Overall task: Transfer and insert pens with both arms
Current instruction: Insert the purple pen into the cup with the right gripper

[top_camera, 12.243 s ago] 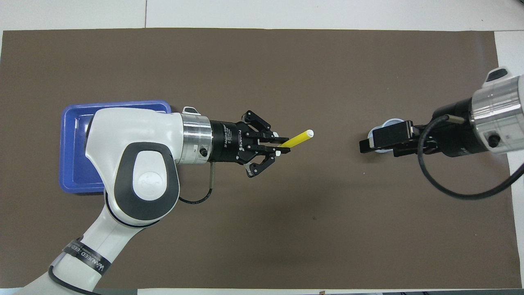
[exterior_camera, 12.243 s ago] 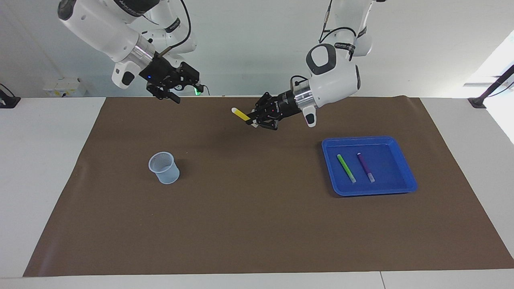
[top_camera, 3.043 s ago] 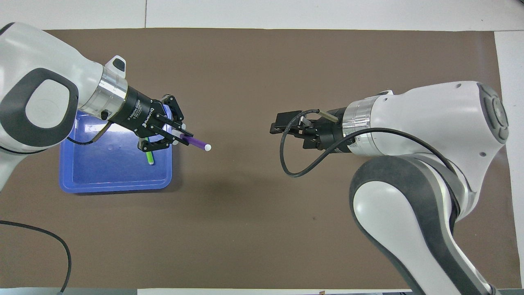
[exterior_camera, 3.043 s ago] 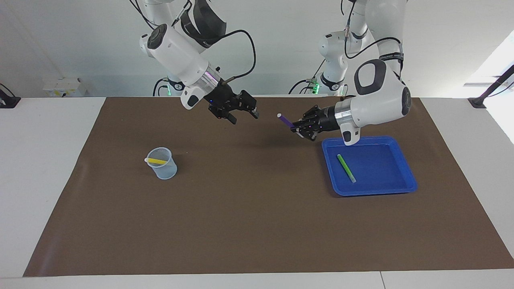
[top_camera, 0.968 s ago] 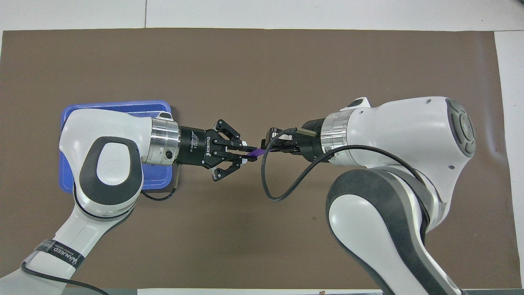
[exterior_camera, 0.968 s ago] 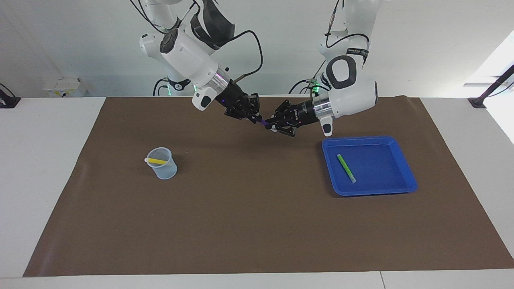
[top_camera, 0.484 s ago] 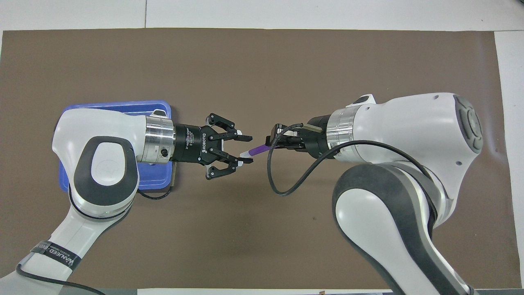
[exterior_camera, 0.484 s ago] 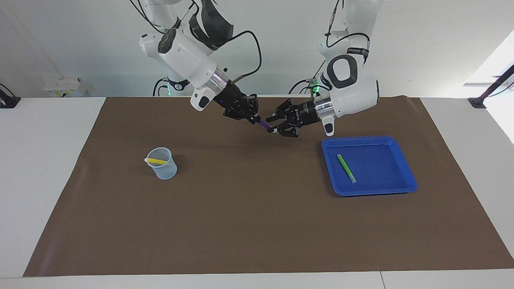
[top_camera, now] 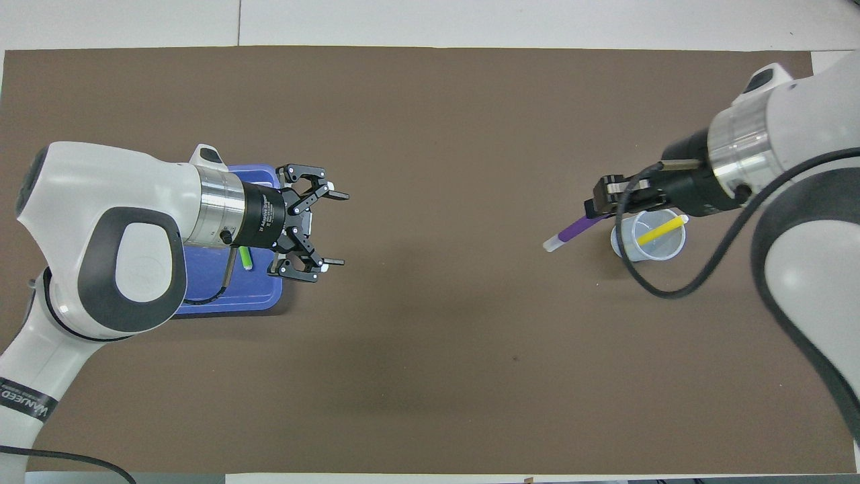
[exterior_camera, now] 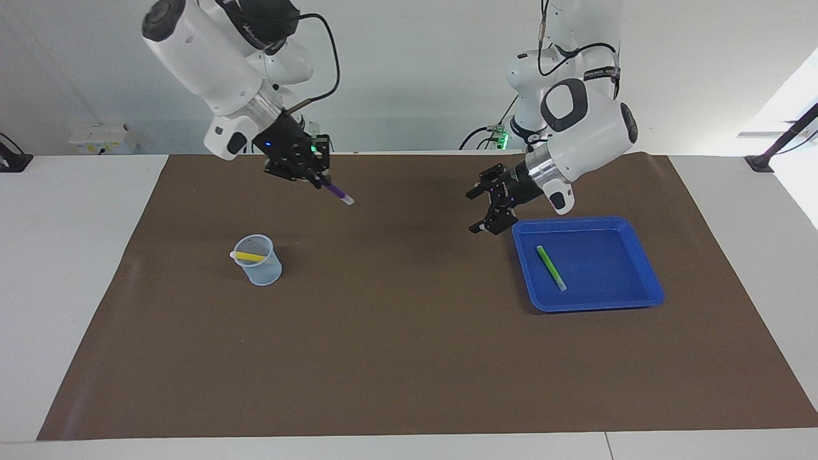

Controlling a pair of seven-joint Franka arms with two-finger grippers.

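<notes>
My right gripper [exterior_camera: 314,176] has its jaws pinched on the purple pen [exterior_camera: 337,193], which slants down out of them with its pale cap lowest, up in the air over the brown mat [exterior_camera: 409,358] near the clear cup [exterior_camera: 259,260]. My left gripper [exterior_camera: 487,207] hangs with jaws spread and nothing between them, just beside the blue tray [exterior_camera: 645,291]. The cup holds the yellow pen [exterior_camera: 248,256], leaning on its rim. The green pen [exterior_camera: 550,268] lies flat in the tray.

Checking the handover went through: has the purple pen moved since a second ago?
Yes. The purple pen, shut in the right gripper, has travelled from mid-table toward the cup, away from the blue tray.
</notes>
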